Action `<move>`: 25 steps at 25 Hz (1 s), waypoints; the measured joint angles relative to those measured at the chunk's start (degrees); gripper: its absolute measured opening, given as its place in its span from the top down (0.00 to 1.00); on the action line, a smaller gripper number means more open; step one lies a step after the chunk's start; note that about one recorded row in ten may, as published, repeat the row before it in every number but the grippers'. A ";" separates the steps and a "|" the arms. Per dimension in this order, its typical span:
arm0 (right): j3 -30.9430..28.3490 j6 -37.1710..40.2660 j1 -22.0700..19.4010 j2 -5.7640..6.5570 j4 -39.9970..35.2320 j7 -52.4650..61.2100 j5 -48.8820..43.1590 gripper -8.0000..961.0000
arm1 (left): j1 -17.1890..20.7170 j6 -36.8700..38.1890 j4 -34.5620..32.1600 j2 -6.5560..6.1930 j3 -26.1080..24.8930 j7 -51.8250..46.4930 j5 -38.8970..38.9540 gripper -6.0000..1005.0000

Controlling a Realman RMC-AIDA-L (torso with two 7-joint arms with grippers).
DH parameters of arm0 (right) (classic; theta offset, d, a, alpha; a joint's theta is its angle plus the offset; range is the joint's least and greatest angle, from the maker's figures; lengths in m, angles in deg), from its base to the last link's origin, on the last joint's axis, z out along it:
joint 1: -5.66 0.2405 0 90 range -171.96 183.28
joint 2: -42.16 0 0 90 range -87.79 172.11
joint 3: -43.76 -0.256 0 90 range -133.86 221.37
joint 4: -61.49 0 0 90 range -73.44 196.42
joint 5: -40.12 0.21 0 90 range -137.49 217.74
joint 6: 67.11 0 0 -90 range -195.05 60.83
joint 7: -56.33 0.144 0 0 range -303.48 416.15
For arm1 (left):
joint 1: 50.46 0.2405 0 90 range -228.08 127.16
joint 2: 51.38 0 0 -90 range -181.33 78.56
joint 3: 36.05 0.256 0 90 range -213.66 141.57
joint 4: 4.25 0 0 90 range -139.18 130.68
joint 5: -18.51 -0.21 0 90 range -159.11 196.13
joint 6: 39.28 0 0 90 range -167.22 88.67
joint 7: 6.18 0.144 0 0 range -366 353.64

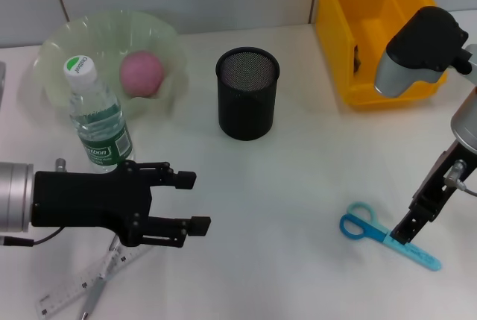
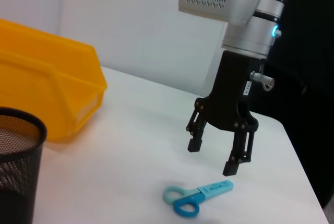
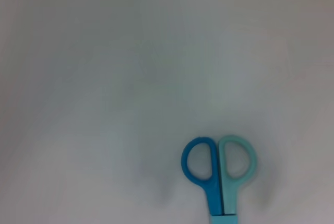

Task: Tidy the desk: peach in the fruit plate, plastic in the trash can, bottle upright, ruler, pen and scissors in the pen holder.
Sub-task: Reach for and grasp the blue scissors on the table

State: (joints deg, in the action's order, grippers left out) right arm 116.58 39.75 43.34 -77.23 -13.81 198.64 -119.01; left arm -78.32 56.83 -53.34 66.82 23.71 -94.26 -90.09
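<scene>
Two-tone plastic scissors (image 2: 195, 197), round mesh pen holder (image 1: 247, 93)

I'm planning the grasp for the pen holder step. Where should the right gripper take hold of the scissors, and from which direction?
Probably from straight above. The scissors lie flat on the table, closed in a sheath, so only a top-down pinch fits. Grip across the narrow sheathed blade just beyond the handle loops, where the open right gripper hovers.
</scene>
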 joint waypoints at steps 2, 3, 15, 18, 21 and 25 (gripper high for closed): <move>0.68 -0.35 0.01 0.00 0.03 0.22 0.00 0.14 | 0.00 0.00 0.00 0.00 0.00 0.00 0.00 0.21; 1.82 -0.73 0.04 0.00 0.03 0.91 0.00 0.14 | 0.00 0.00 0.00 0.00 0.00 0.00 0.00 0.21; 8.61 -3.54 -0.28 -0.20 0.77 5.55 0.31 0.14 | 0.27 -0.07 2.69 -0.09 -1.73 1.97 -0.35 0.21; 10.58 -4.17 -0.36 -0.29 1.42 6.31 0.79 0.14 | 0.24 -0.08 2.71 -0.09 -1.75 1.98 -0.36 0.21; 10.97 -4.34 -0.38 -0.31 1.56 6.62 1.17 0.14 | 0.14 -0.08 2.75 -0.09 -1.76 1.99 -0.39 0.21; 11.14 -4.77 -0.40 -0.31 2.11 6.70 1.27 0.14 | 0.07 -0.07 2.83 -0.09 -1.76 2.01 -0.46 0.21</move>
State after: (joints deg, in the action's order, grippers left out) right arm 127.72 34.98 42.93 -77.55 -11.71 205.34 -117.74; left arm -78.26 56.76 -50.51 66.74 21.96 -92.25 -90.56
